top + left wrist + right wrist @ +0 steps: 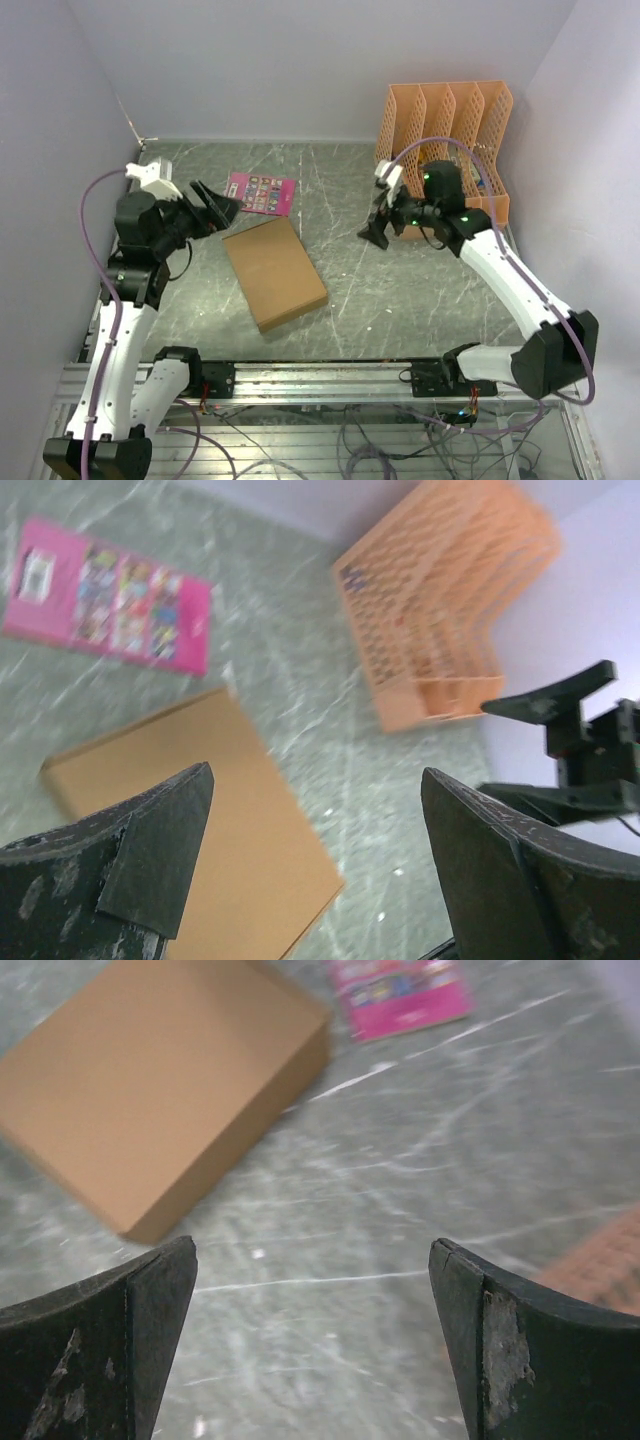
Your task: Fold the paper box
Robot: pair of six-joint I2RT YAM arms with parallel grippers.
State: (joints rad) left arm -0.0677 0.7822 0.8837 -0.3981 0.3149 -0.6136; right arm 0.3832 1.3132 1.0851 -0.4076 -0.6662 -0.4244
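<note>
The paper box (275,272) is a closed, shallow brown cardboard box lying flat on the table's middle. It also shows in the left wrist view as the paper box (210,820) and in the right wrist view as the paper box (150,1080). My left gripper (215,207) hovers up and to the left of it, open, nothing between its fingers (160,850). My right gripper (381,220) hangs well to the box's right, also open and empty, with bare table between its fingers (160,1320).
A pink printed card (262,192) lies flat just behind the box. An orange lattice file organizer (445,130) stands at the back right, close behind the right arm. Grey walls close in on the left, back and right.
</note>
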